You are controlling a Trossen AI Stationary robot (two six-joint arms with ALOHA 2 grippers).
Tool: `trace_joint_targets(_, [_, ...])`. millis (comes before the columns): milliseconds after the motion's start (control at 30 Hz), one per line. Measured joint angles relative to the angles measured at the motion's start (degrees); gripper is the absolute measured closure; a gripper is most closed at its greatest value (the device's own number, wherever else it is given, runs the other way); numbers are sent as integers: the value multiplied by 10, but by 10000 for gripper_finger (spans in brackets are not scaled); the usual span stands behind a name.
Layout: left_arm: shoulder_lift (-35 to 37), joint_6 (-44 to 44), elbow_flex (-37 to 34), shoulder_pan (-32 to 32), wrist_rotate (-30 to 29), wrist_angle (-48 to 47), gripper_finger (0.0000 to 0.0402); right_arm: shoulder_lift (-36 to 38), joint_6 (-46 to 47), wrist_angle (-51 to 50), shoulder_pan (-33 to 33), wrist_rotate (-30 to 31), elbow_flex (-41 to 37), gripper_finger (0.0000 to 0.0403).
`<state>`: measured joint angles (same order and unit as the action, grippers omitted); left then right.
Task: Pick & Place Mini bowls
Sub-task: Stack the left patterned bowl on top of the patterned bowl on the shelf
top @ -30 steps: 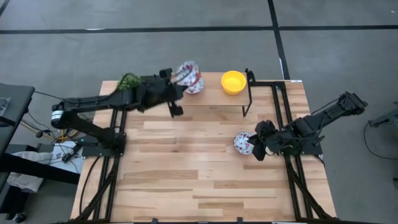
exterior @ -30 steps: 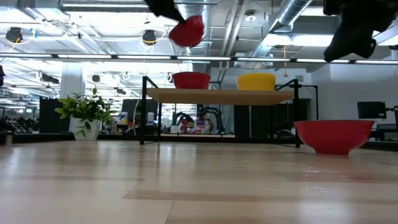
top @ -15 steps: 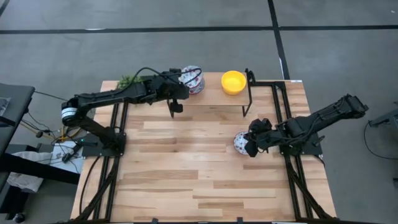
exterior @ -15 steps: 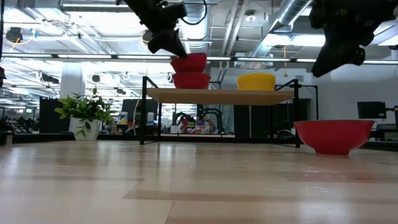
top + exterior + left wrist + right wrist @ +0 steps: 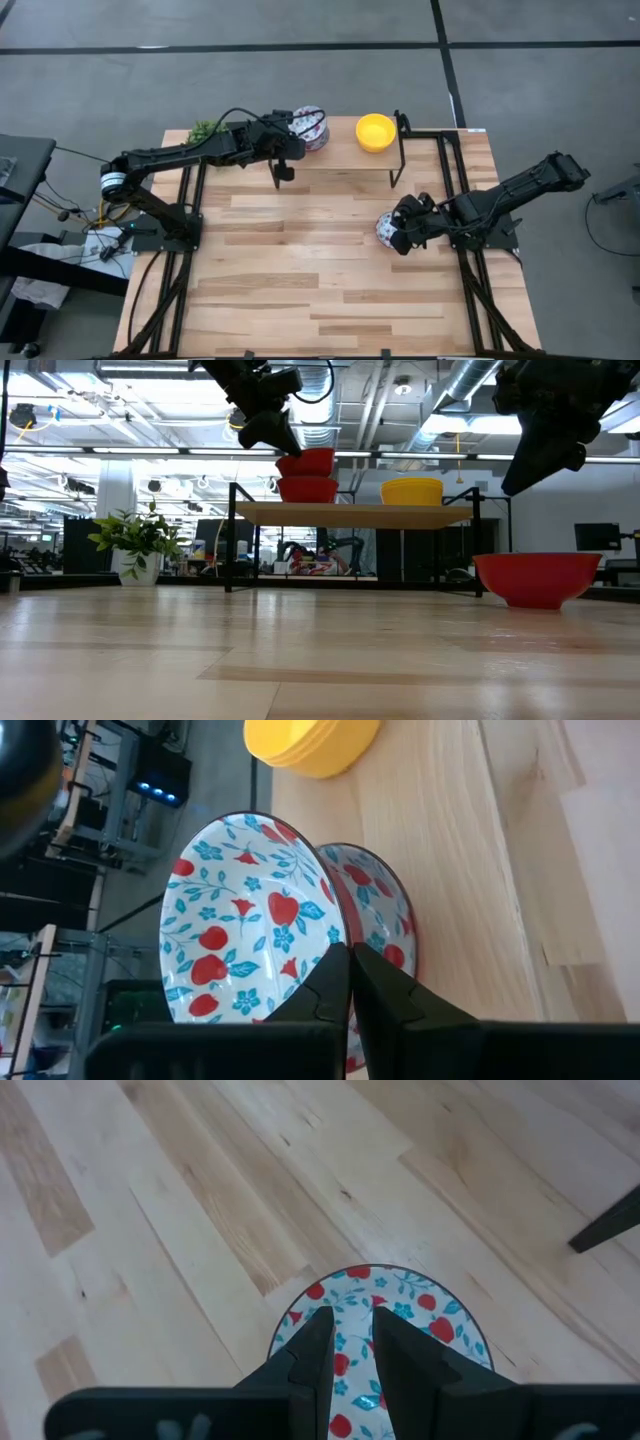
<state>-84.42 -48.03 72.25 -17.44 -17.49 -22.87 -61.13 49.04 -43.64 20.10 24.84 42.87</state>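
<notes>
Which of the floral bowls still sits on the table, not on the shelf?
The white floral bowl under the right tool; the other two floral bowls are stacked on the shelf.

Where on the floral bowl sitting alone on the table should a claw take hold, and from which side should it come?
Probably the rim. The floral bowl sits upright and open on the table, so its thin wall is the only part narrow enough to pinch. Come from above, one finger inside and one outside. The right claw is not yet lined up over the rim this way.
</notes>
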Motion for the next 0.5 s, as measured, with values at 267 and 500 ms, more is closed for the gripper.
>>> trace_joint_targets(267, [0,-2,0,0,5,-23,394,0,0,0,0,0,0,339])
trace_joint_targets(500, [0,-2,0,-2,15,-23,392,0,0,0,0,-3,0,339])
